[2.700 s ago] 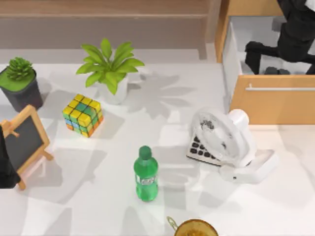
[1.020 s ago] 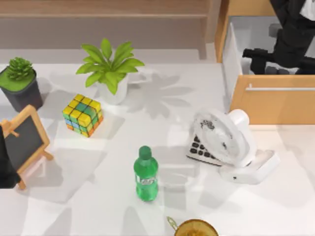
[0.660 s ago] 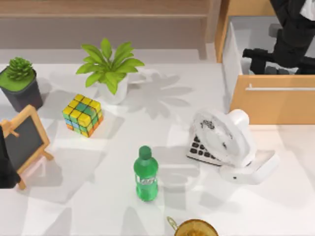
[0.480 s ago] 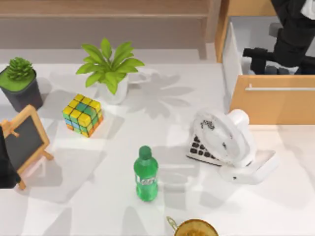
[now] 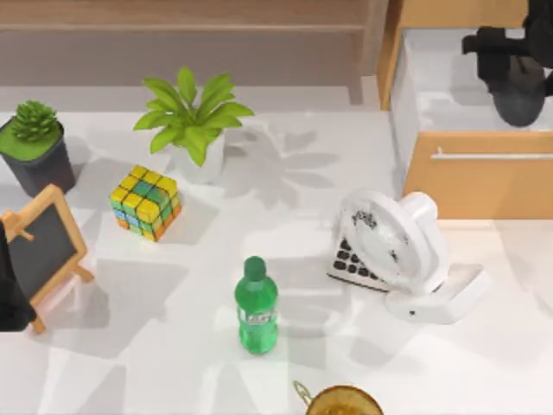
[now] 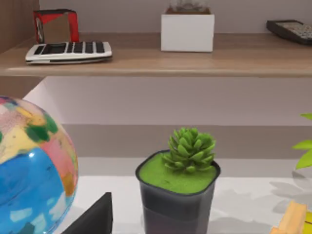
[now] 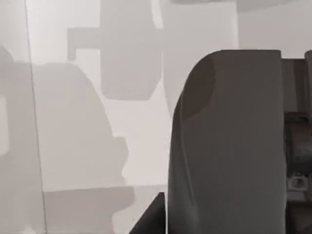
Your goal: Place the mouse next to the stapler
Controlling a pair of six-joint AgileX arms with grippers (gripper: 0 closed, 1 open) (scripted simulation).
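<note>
The mouse (image 5: 521, 102) was up over the open drawer (image 5: 484, 177), at the far right of the counter (image 5: 285, 207). The right end effector (image 5: 517, 82) seemed to be shut tight on it. A good next move would be to lift it well above the drawer wall, go slowly, and not bump the white fan (image 5: 393, 238). The right arm reached down from above. The left arm (image 5: 9, 285) sat parked at the left edge.

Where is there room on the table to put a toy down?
The widest bare patch lies mid-table, between the cube, the leafy plant and the fan. Another lies at the front left, between the chalkboard and the green bottle. It is crowded around the fan, which stands over the calculator.
</note>
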